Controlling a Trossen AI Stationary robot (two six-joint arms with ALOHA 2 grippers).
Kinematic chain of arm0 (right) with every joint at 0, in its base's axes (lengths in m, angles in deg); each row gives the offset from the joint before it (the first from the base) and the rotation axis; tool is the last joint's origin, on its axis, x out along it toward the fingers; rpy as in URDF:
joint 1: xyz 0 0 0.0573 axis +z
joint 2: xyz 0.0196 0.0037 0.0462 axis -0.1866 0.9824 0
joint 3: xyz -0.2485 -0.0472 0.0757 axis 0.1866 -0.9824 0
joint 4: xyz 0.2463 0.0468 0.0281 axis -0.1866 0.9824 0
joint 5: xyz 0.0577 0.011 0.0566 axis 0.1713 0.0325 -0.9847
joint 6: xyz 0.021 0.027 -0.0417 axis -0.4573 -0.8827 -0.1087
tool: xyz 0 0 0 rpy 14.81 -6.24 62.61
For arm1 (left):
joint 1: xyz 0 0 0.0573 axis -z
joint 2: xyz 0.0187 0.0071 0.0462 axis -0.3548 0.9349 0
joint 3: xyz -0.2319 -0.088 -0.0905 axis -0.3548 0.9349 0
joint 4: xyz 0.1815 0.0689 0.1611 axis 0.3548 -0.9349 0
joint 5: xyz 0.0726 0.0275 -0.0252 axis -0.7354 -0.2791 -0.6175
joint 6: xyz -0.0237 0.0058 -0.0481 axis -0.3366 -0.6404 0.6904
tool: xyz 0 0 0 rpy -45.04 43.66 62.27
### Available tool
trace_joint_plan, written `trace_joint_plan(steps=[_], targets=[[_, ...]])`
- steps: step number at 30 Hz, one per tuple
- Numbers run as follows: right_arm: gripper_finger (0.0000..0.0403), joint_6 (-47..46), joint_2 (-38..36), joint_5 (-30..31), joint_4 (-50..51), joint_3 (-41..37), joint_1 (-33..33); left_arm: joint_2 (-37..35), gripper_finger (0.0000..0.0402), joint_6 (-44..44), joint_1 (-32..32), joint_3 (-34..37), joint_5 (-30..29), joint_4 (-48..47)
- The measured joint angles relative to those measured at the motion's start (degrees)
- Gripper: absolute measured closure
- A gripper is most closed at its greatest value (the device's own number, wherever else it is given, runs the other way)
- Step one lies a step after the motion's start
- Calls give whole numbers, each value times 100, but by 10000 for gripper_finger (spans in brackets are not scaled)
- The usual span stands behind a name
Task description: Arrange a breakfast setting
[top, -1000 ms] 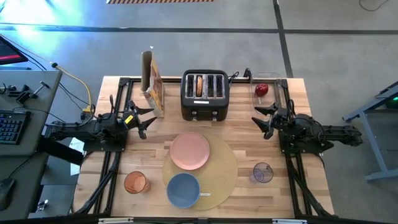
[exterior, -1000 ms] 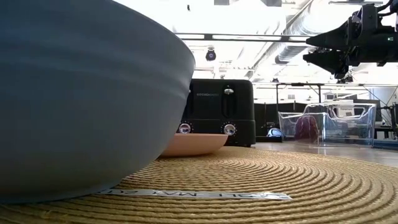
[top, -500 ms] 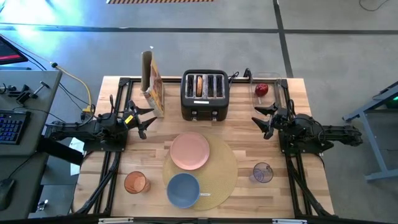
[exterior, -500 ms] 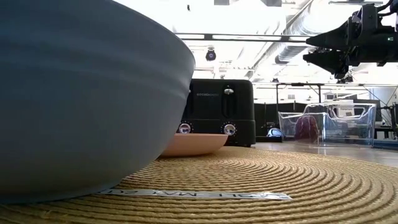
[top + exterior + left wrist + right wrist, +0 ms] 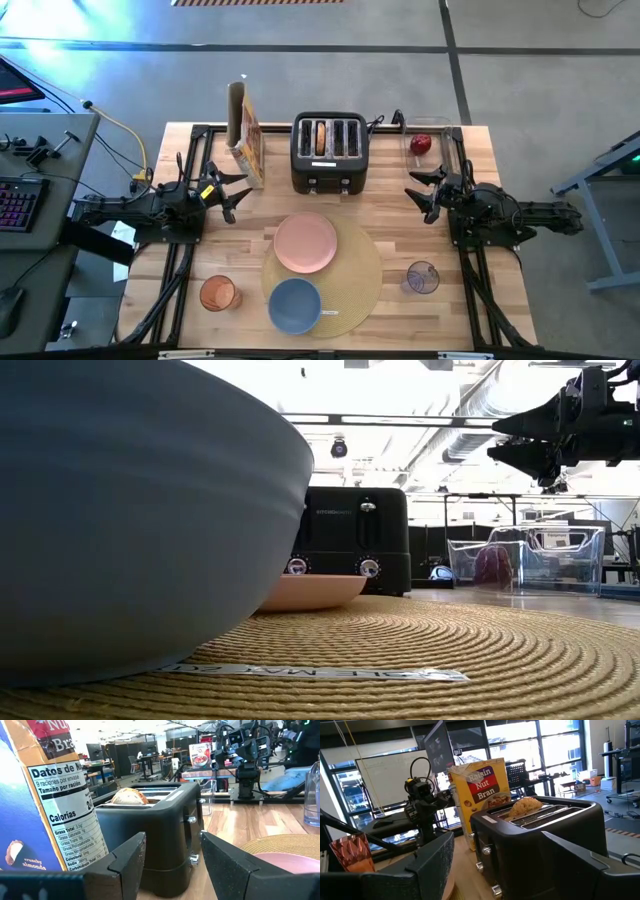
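Observation:
The round tan placemat (image 5: 350, 285) lies at the table's near middle. The pink plate (image 5: 305, 243) rests on its far left part, and the blue bowl (image 5: 295, 305) on its near left part. A small printed label (image 5: 329, 312) lies beside the bowl. The orange cup (image 5: 217, 294) stands left of the mat, the purplish glass (image 5: 422, 278) right of it. A bagel (image 5: 319, 137) sticks up out of a slot of the black toaster (image 5: 330, 152). The red apple (image 5: 421, 144) lies in a clear bin (image 5: 448, 140). My left gripper (image 5: 232, 190) and my right gripper (image 5: 418, 190) hover open and empty.
A tall cereal box (image 5: 246, 136) stands left of the toaster at the far side. Bare wood lies between the toaster and the mat and along the right side. A desk with a keyboard (image 5: 18, 200) stands beyond the table's left edge.

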Motion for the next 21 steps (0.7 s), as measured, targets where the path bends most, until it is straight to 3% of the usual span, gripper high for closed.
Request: trace_joint_plan(steps=[21], targets=[[119, 0, 0, -2, 0, 2, 0, 0, 218, -98, 0, 0, 1, 2]])
